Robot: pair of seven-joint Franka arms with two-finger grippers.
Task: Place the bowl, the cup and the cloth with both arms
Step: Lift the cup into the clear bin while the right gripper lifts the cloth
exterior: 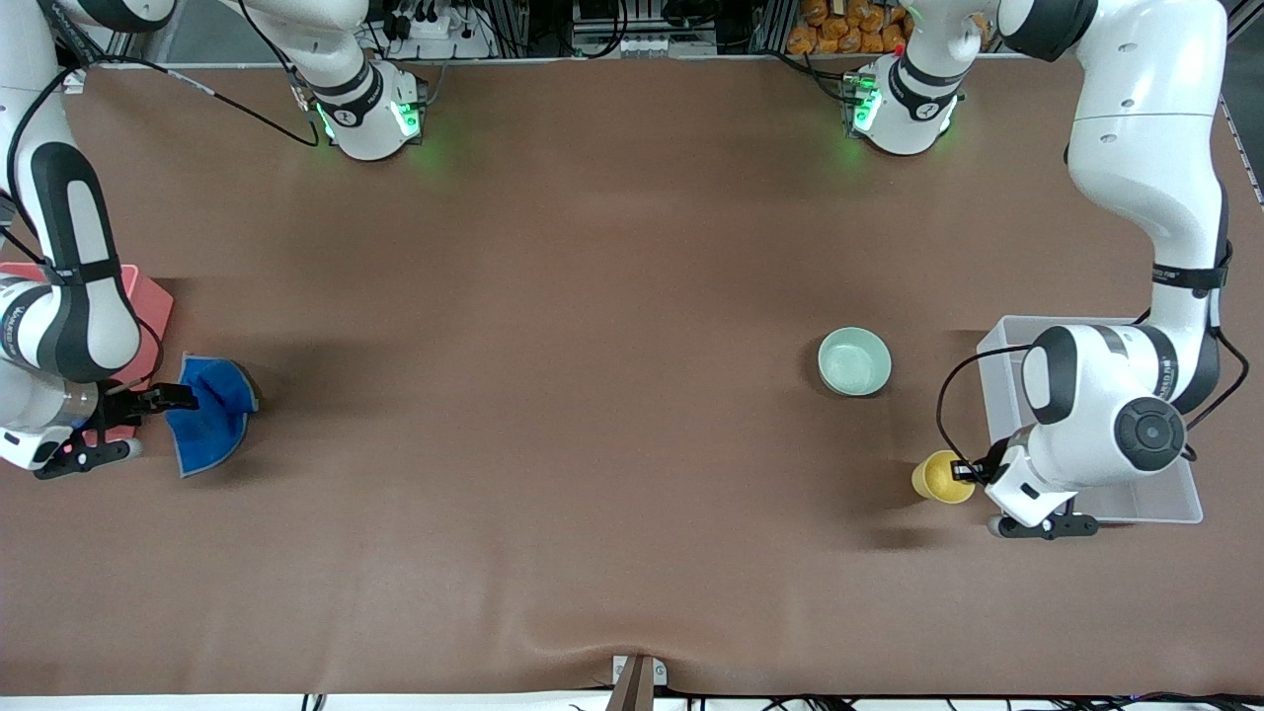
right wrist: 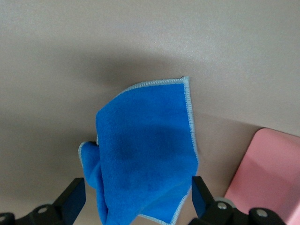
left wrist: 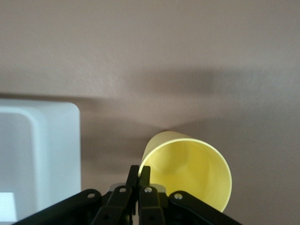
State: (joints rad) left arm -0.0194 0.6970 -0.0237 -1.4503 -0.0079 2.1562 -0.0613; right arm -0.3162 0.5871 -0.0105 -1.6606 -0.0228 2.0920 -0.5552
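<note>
Left wrist view: the left gripper (left wrist: 138,180) has its jaws pressed together on the rim wall of the yellow cup (left wrist: 187,171), one jaw inside and one outside, with the clear bin (left wrist: 37,154) just beside the jaws. In the front view the cup (exterior: 943,477) sits at the left arm's end of the tabletop (exterior: 553,395), touching the left gripper (exterior: 973,472), while the green bowl (exterior: 854,361) stands apart from those jaws, ungripped and farther from the front camera. At the right arm's end, the right gripper (right wrist: 138,199) hangs over the blue cloth (right wrist: 145,154) with jaws spread wide, one on either side of the crumpled fabric, the pink bin (right wrist: 267,173) close alongside. The step in hand looks like pickup: cup pinched, cloth not yet gripped. Next, the left arm likely needs to lift the cup clear and carry it over the clear bin; the right jaws must drop and close on the cloth.
</note>
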